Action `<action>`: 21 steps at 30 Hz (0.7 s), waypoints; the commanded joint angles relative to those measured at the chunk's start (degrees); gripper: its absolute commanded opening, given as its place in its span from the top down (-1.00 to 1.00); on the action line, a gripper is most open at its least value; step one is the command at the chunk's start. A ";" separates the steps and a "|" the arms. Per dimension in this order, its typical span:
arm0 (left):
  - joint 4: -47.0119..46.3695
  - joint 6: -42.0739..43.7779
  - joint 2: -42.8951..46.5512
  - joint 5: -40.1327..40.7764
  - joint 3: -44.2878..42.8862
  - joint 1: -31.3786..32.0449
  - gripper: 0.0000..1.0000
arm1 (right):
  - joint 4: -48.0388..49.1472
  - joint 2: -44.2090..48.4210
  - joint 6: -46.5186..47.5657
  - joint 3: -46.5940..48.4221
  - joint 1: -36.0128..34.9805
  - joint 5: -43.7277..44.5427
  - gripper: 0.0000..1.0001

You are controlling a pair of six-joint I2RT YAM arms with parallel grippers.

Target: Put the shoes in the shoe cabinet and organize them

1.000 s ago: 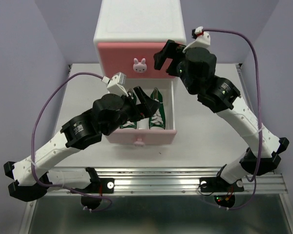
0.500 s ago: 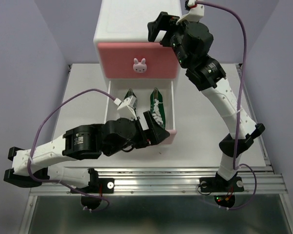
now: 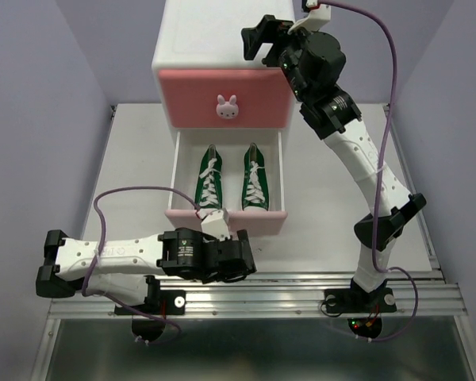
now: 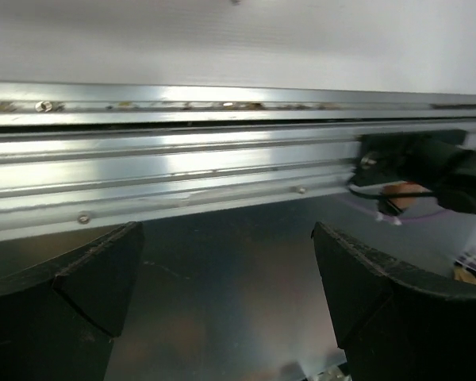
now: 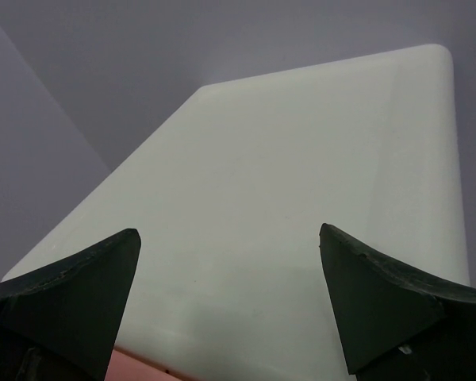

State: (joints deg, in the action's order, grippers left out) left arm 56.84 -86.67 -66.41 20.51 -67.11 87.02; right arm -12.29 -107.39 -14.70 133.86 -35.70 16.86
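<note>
Table edge rail (image 4: 182,151) near left pincer (image 4: 226,309) (wide, empty); right pincer (image 5: 230,309) wide above cabinet (image 5: 301,198) top.

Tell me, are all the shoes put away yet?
Done: the green pair lies side by side in the open lower drawer. In hand: nothing; the left gripper and right gripper are both open and empty. Left: that drawer needs pushing shut. The red shoes show in no view; they may be behind the shut upper drawer, but that cannot be told.
</note>
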 commanded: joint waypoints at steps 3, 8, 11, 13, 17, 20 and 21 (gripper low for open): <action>3.20 -8.79 3.39 2.41 7.87 -0.10 -0.97 | -4.84 0.08 -2.09 -5.36 0.72 -2.27 -1.00; 5.30 -13.69 5.14 8.65 10.50 -1.15 -0.97 | -5.11 1.75 -2.18 -7.47 0.72 -2.89 -1.00; -0.66 -8.80 7.25 11.03 11.74 -4.92 -0.97 | -5.37 2.80 -2.97 -8.88 0.72 -3.06 -1.00; -2.43 -5.36 6.39 11.83 11.31 -7.30 -0.97 | -5.46 3.07 -3.32 -9.23 0.72 -3.15 -1.00; -0.76 2.53 -0.20 13.76 7.18 -13.63 -0.97 | -5.63 3.33 -3.67 -9.41 0.72 -2.36 -1.00; -1.99 4.84 -1.61 14.47 6.47 -15.12 -0.97 | -5.64 3.42 -3.58 -9.50 0.72 -2.19 -1.00; -2.60 5.72 -1.44 14.38 6.73 -15.48 -0.97 | -5.64 3.42 -3.58 -9.50 0.72 -2.01 -1.00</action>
State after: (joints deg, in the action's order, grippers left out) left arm 55.07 -86.43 -67.48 30.57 -58.72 73.10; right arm -10.37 -103.04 -15.25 126.65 -34.50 15.44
